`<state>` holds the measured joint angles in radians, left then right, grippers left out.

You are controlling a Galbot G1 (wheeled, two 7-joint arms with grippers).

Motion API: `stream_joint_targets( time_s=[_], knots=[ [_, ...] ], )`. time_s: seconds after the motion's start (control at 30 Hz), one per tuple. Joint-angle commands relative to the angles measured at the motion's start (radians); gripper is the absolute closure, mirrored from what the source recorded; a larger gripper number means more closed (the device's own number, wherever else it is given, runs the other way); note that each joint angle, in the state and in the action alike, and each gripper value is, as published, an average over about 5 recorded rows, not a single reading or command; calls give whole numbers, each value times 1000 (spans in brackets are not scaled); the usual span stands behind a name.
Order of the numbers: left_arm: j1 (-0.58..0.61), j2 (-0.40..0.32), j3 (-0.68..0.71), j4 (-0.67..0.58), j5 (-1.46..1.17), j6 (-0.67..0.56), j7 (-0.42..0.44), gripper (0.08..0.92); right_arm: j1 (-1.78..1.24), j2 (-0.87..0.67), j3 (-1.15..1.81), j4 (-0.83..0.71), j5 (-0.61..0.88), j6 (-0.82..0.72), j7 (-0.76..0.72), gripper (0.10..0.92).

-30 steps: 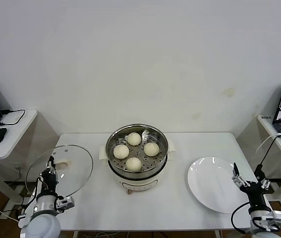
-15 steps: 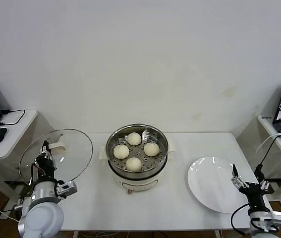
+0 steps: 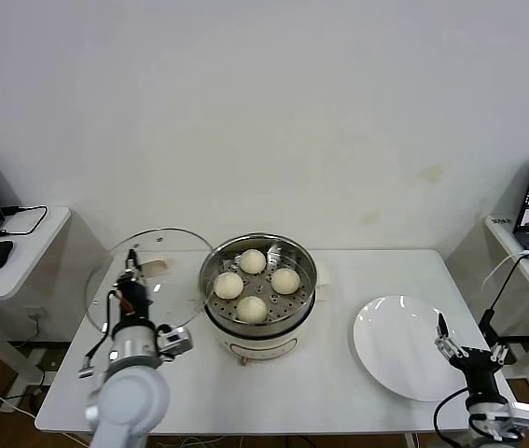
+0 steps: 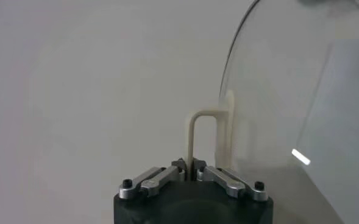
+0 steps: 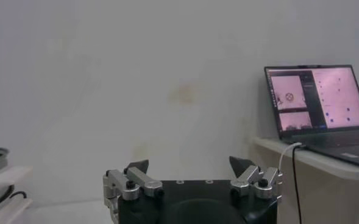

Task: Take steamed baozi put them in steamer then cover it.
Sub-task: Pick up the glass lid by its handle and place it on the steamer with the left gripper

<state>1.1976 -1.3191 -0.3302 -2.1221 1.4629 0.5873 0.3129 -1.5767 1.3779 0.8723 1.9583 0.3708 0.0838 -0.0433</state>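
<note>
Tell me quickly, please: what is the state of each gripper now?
Left gripper: closed on the cream handle of the glass lid, held up beside the steamer.
Right gripper: open, holding nothing, near the white plate.

Lid (image 3: 147,275): carried from the table's left edge toward the steamer (image 3: 258,289); its rim now just beside the pot's left side, raised and tilted.
Left gripper (image 3: 132,280): moved inward with it, clamped on the cream handle (image 4: 194,137).
</note>
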Motion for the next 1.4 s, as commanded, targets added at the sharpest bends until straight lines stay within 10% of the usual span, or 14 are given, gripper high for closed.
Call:
stream_joint_targets(
  time_s=[0.03, 1.4],
  knots=[
    [-126, -92, 187, 87, 87, 15, 34, 864, -11, 27, 20, 6, -20, 1, 0, 203],
    [-328, -255, 354, 461, 197, 16, -6, 864, 44, 40, 17, -49, -36, -8, -2, 203]
  ],
)
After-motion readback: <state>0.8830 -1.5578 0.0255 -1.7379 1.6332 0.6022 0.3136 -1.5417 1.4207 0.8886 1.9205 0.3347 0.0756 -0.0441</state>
